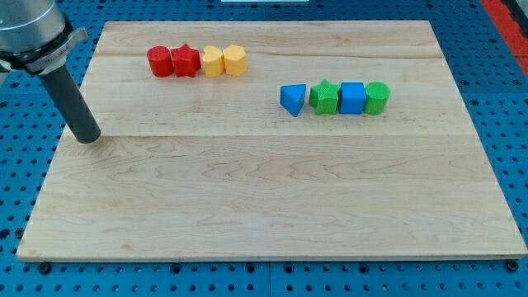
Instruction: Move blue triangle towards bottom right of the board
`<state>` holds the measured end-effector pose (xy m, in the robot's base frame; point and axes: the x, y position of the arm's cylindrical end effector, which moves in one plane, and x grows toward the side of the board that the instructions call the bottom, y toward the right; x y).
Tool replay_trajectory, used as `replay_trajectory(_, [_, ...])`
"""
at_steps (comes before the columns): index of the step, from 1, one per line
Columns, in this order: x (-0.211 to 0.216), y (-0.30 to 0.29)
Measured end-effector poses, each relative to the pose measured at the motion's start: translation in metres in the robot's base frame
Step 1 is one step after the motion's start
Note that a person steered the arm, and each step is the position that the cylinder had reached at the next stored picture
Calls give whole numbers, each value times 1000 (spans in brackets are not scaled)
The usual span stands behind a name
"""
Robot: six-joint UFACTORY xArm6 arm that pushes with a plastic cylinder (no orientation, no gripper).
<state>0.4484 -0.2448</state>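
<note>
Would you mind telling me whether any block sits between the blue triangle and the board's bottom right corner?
Nothing visible does: from the blue triangle down to that corner the board is bare. My tip is far off at the view's left.

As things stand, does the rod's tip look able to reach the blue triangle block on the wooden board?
Probably yes. My tip sits at the view's left; bare wooden board lies between it and the blue triangle block, whose left side is open. The green star block adjoins its right.
</note>
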Motion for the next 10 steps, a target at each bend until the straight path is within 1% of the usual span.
replay_trajectory(2, [-5,-2])
replay_trajectory(3, [-22,31])
replay_trajectory(4, [-25,83])
replay_trajectory(6, [-73,212])
replay_trajectory(7, [-74,225])
replay_trajectory(8, [-87,227])
replay_trajectory(9, [-98,254])
replay_trajectory(10, [-72,290])
